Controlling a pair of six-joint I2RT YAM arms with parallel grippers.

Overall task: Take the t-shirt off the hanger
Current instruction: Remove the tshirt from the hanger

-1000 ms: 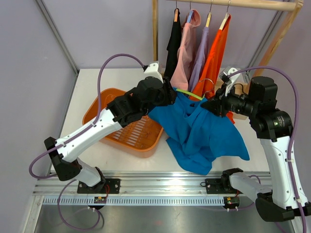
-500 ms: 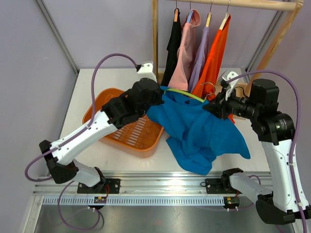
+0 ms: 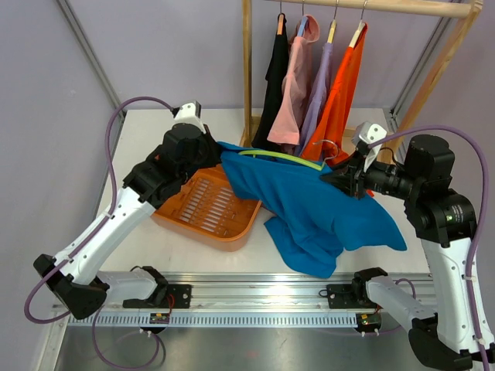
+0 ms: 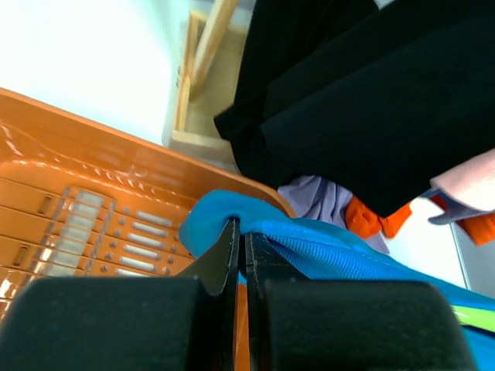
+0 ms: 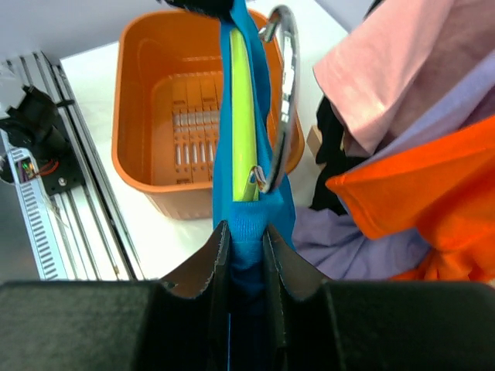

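**Blue t-shirt** [image 3: 317,212]: is stretching between both arms above the white table [image 3: 139,124]. Its lower folds are draping onto the table just right of the orange basket [image 3: 203,207].

**Yellow-green hanger** [image 3: 278,157]: is lying along the shirt's upper edge, partly wrapped in the cloth. Its metal hook [image 5: 283,93] is sticking out just beyond the right fingers.

**Left gripper** [image 4: 241,232]: is reaching over the basket's far rim, jaws pressed together on a fold of the blue cloth.

**Right gripper** [image 5: 247,232]: is pinching blue fabric in narrow jaws, right below the hanger's hook end.

**Wooden rack** [image 3: 247,62]: is standing at the back of the table, carrying four hanging garments: black [image 3: 274,69], pink [image 3: 298,77], lilac [image 3: 321,89] and orange [image 3: 346,81].
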